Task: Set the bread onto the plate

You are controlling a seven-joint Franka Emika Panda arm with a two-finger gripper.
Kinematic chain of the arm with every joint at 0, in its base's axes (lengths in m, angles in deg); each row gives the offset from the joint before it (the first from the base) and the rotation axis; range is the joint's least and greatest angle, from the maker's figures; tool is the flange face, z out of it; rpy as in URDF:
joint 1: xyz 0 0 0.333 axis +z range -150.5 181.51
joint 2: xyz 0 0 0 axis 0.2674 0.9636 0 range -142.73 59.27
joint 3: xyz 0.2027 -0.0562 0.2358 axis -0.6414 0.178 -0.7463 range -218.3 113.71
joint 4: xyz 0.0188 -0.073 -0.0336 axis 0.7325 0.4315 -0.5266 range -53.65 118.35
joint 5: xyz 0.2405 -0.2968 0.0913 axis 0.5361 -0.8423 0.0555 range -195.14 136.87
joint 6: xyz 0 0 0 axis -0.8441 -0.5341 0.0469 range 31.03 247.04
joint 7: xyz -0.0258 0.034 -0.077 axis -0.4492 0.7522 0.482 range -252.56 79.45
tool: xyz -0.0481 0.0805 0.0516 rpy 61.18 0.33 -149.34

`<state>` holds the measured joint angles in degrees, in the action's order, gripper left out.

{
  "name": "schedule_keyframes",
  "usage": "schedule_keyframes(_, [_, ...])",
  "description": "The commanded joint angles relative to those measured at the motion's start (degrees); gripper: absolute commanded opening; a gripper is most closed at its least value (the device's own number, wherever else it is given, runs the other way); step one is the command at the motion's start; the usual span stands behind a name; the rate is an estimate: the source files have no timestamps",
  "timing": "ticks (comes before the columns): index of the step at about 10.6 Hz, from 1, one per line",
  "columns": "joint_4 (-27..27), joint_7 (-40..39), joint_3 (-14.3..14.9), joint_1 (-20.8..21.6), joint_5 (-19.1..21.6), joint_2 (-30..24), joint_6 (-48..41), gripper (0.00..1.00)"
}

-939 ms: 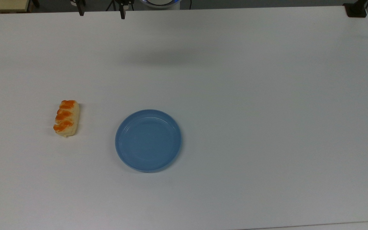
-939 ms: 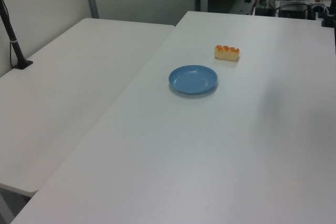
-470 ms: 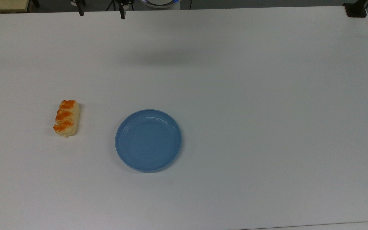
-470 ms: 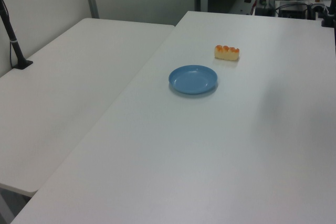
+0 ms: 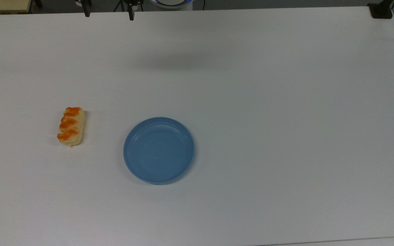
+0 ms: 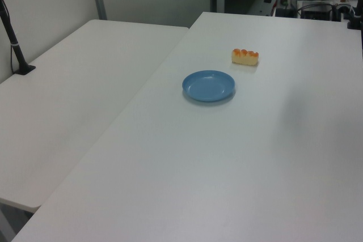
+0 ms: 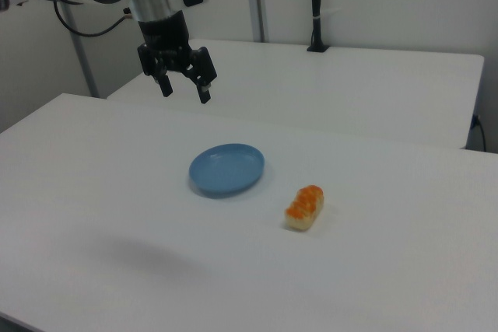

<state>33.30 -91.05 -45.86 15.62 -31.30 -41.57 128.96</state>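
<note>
The bread point(image 5: 71, 126), a pale bun with orange-brown bumps, lies flat on the white table to the top view's left of the plate. It also appears behind the plate in the left view point(image 6: 245, 56) and toward the right view's right point(image 7: 304, 207). The blue plate point(image 5: 158, 150) sits bare near the table's middle point(image 6: 209, 85) point(image 7: 226, 169). In the right view my gripper point(image 7: 185, 89) hangs high above the table, up and left of the plate, its black fingers spread open with nothing between them.
A second white table point(image 6: 74, 94) adjoins this one on the left view's left. Black clamp posts point(image 5: 381, 10) stand at the table's far edge, and another post point(image 7: 315, 5) rises on the neighbouring table. Cables and equipment point(image 6: 317, 1) sit beyond the far end.
</note>
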Motion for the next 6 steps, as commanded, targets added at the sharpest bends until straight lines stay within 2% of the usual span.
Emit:
schedule_keyframes(1, [0.98, -1.39, 0.07, 0.06, -0.03, -0.25, 0.99, 1.00])
schedule_keyframes(6, [0.90, -2.43, 0.07, 0.41, -0.82, 0.72, 0.99, 1.00])
